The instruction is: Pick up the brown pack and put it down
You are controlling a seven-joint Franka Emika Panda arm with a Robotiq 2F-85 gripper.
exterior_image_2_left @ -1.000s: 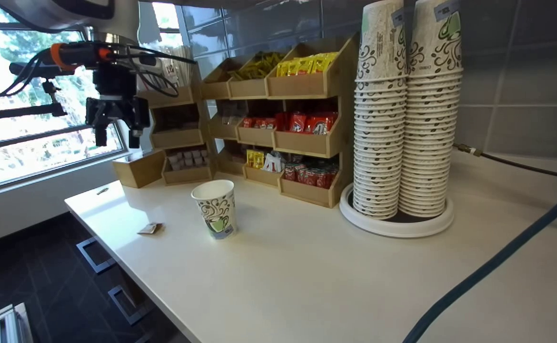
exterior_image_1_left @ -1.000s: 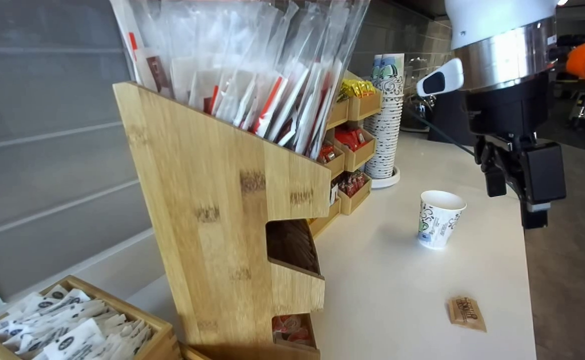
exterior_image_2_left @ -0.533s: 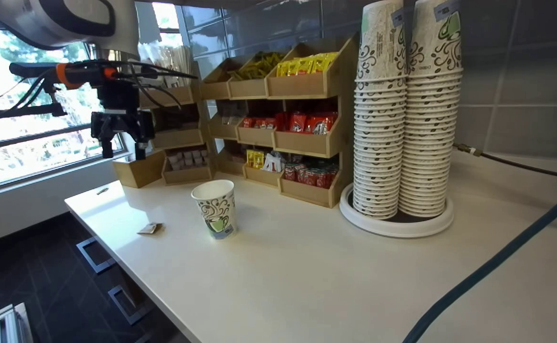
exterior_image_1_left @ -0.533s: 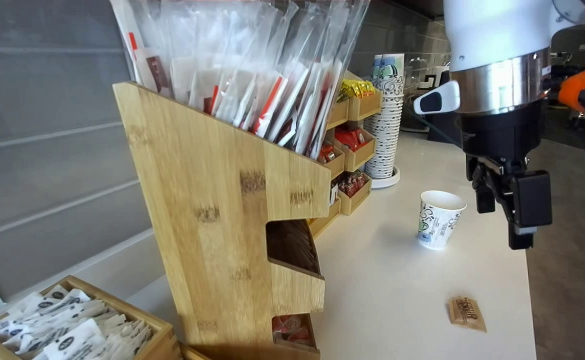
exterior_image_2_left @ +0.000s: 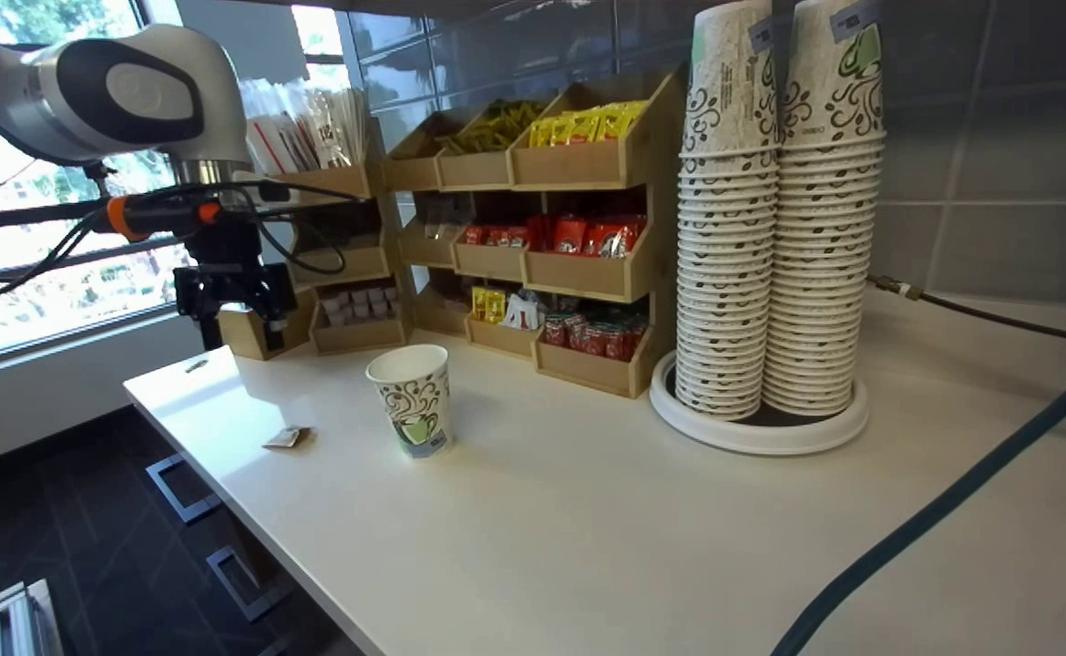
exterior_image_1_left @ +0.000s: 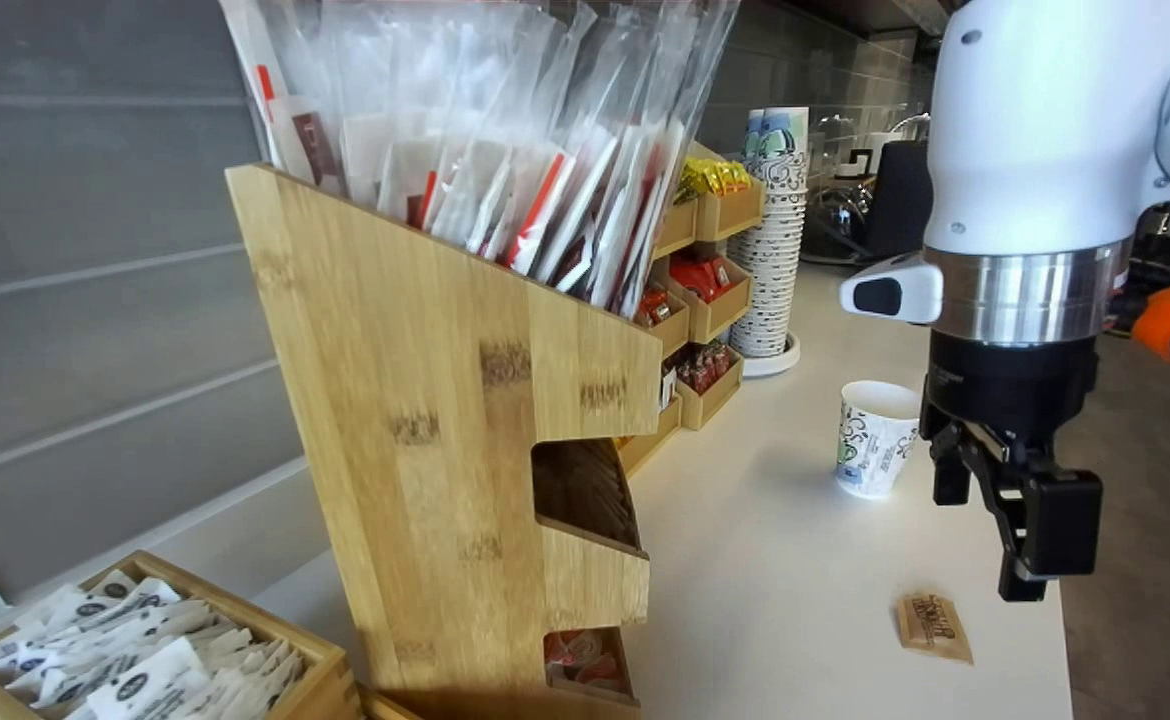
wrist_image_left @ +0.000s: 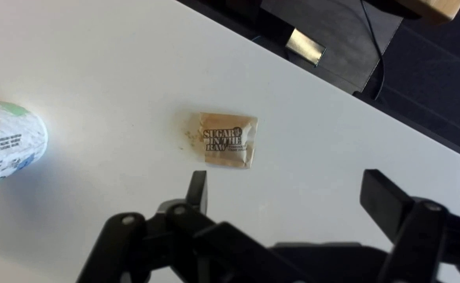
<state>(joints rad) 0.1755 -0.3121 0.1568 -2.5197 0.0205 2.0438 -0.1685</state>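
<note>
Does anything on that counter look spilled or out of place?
Perhaps: in the wrist view, small brownish specks lie on the white counter beside the brown pack. They stand out against the pale surface and could be spilled sugar, though I can't make out a tear.

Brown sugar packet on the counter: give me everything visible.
The brown sugar packet is roughly square and paper-looking, with SUGAR IN THE RAW in dark letters; finer print is hard to read. It lies print-side up near the edge of the white counter, creased toward one end. Brownish mottling shows beside it, whether spill or shadow I can't tell. Only the counter touches it.
</note>
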